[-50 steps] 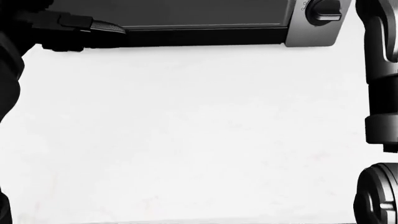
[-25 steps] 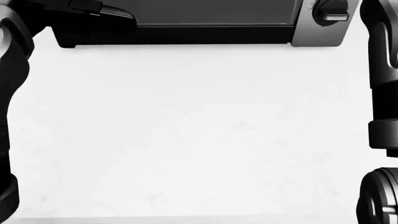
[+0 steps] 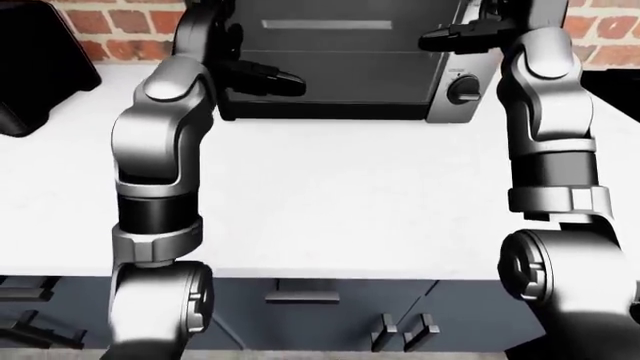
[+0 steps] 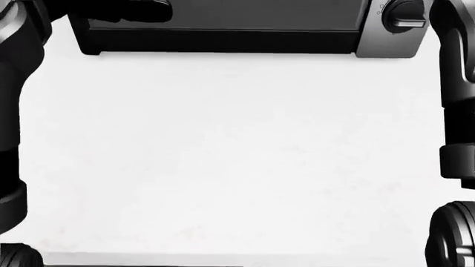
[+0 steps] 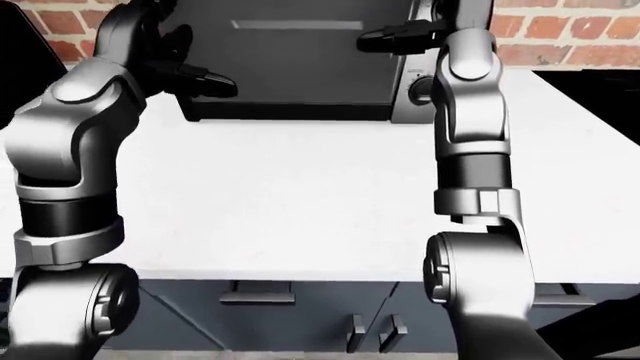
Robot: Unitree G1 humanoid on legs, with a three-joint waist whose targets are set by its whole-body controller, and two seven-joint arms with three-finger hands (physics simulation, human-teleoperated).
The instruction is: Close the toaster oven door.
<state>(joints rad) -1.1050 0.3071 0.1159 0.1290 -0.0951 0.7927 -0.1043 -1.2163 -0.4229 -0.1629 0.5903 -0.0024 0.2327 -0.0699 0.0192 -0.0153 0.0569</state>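
Drawers (image 3: 300, 296) sit nearest, under the white bench (image 3: 340, 195). Beyond it, against the brick wall (image 3: 600, 26), the toaster oven (image 3: 345, 64) shows its door (image 3: 335, 56) apparently upright. The left robot hand (image 3: 265, 77), fingers extended, lies at the door's left edge; the right robot hand (image 3: 465, 34), fingers extended, hovers near the knob (image 3: 462, 88). Uneven pressure could slide the oven or leave the door unlatched.

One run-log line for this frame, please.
door: grey toaster oven glass door upright | left robot hand: against door, open | right robot hand: raised, open
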